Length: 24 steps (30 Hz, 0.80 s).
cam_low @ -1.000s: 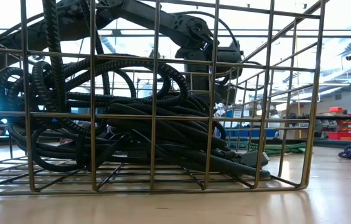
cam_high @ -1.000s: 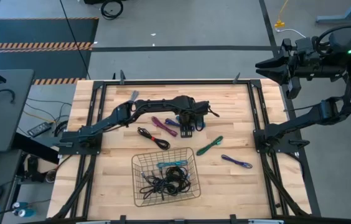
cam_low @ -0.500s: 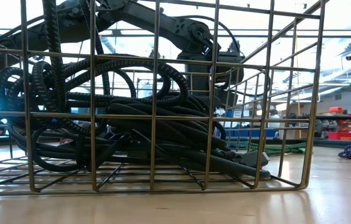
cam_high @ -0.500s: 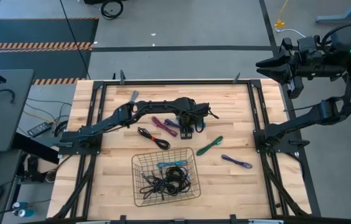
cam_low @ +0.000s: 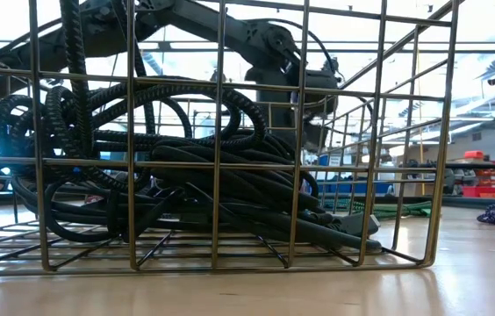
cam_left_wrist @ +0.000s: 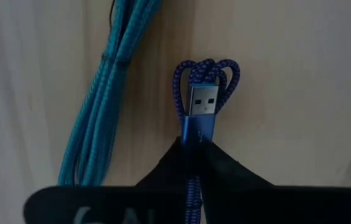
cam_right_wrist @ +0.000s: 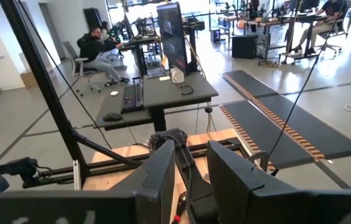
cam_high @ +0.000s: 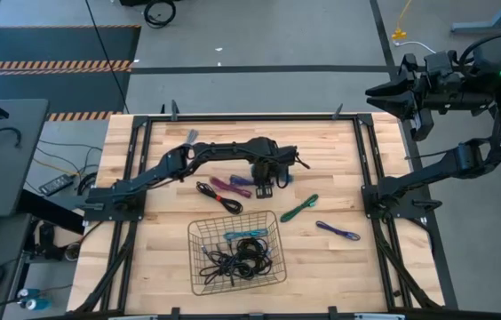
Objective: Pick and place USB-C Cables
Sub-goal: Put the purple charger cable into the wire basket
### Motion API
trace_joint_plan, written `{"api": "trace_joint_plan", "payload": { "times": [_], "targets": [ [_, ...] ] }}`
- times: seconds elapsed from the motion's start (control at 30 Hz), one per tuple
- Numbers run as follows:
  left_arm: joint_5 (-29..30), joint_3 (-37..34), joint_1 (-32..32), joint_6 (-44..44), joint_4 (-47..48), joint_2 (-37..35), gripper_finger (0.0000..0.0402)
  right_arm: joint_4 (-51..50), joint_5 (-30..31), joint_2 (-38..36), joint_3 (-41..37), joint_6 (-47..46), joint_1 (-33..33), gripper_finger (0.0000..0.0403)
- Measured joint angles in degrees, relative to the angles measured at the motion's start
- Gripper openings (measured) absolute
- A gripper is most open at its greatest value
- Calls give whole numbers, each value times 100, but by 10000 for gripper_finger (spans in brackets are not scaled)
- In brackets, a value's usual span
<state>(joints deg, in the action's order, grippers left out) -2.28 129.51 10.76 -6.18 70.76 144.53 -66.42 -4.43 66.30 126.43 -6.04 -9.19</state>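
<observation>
My left gripper (cam_high: 266, 184) is down at the table's middle, shut on a dark blue braided USB-C cable (cam_left_wrist: 203, 81). Its silver plug and end loops stick out past the fingertips. A teal cable (cam_left_wrist: 104, 106) lies on the wood beside it. Loose on the table are a purple-magenta cable (cam_high: 230, 184), a black one (cam_high: 218, 197), a green one (cam_high: 299, 208) and a purple one (cam_high: 337, 231). The wire basket (cam_high: 195, 258) near the front edge holds black cables and a teal one. My right gripper (cam_high: 377, 94) waits open, high beyond the table's far right corner. My left gripper pinches the blue cable bundle just behind its plug housing (cam_left_wrist: 194, 134) between its two fingers. The fingers come from above and point down. The plug and loops show beyond the tips over the wood. Whether they still rest on the table cannot be told.
Black frame rails run along the table's left, right and far edges. Bare wood lies to the right of the basket and along the far side. The basket (cam_low: 219, 132) fills the low view, its black cables heaped inside.
My left gripper has shut on the blue cable at the table's middle, staying in nearly the same place.
</observation>
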Motion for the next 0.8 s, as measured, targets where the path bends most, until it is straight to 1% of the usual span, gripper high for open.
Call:
{"api": "trace_joint_plan", "payload": {
  "times": [0.13,0.23,0.43,0.63,0.8],
  "targets": [
    [-250,7,-5,202,390,-492,19,40,0,0,0,0,0,101],
    [-265,13,-55,285,661,-894,19,40,15,0,0,0,0,101],
    [-259,24,-219,894,823,-1969,19,38,27,2,0,0,0,101],
    [-35,20,-615,1734,1058,-2860,19,35,28,4,0,0,0,101],
    [158,18,-1155,2597,1601,-3240,19,31,28,11,0,-15,0,101]
  ]
}}
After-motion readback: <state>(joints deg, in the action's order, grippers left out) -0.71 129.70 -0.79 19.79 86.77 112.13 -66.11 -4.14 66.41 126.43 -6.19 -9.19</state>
